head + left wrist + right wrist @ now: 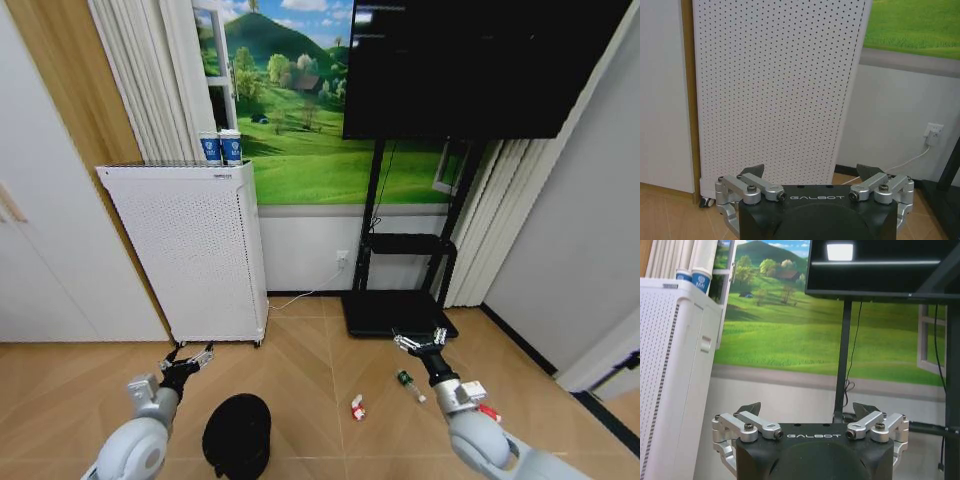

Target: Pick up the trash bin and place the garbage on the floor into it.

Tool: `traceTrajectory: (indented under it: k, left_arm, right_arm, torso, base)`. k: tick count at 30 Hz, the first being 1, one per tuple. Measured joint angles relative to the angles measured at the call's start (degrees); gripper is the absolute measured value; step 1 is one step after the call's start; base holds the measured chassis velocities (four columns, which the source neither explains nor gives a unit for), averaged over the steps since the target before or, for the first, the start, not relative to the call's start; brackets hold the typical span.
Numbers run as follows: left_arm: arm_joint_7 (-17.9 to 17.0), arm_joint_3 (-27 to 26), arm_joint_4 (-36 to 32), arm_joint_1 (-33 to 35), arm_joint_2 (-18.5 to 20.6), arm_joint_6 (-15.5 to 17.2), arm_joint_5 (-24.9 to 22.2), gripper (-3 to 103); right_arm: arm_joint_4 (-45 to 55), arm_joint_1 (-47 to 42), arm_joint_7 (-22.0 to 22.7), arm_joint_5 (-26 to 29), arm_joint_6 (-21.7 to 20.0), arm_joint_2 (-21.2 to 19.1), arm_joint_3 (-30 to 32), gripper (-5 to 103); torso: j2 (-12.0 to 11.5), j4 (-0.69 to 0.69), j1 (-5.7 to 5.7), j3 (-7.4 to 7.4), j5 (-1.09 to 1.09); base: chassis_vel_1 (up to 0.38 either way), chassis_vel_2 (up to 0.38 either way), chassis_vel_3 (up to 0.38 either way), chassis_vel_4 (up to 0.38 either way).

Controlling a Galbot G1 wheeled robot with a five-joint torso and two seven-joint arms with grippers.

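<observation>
Floor [320, 350] with one black trash bin [237, 435], three litter pieces [357, 407], left gripper [190, 358] and right gripper [421, 343] both spread open, empty.

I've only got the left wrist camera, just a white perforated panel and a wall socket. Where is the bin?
Observer: The bin sits on the floor just right of the left gripper, closer to the robot than its open jaws.
Operator: Okay, and the litter?
Observer: A red-and-white wrapper and a green bottle lie on the floor to the bin's right, apart from each other.
Operator: Anything else down there?
Observer: A red piece lies farther right, partly hidden behind the wrist of the right gripper, whose jaws are open and hold nothing.
</observation>
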Motion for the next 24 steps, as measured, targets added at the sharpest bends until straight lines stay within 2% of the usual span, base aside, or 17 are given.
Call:
traceTrajectory:
  k: [5, 15, 24]
  left_arm:
    - [0.57, 0.48, 1.19, -0.68, -0.22, -0.01, 0.12, 100]
    - [2.0, 1.46, 3.04, 0.0, -5.12, -0.41, 3.85, 100]
    - [2.14, 1.63, 3.21, 0.26, -6.54, -0.46, 4.66, 100]
  right_arm:
    - [-0.81, -1.84, -0.02, -0.68, 0.03, 0.05, -0.25, 100]
    - [-1.17, -2.34, -0.26, -0.95, 0.62, -1.92, -0.77, 100]
    - [-0.65, -3.27, -0.27, -1.31, 0.67, -2.18, -0.8, 100]
  torso:
    - [-1.08, -0.01, -0.42, -0.65, 0.01]
    - [-3.77, 0.0, -1.46, -2.3, 0.0]
    - [-5.15, -0.01, -1.95, -3.19, 0.0]
  base:
    - [0.0, 0.0, 0.0, 0.0]
    - [0.0, 0.0, 0.0, 0.0]
    - [0.0, 0.0, 0.0, 0.0]
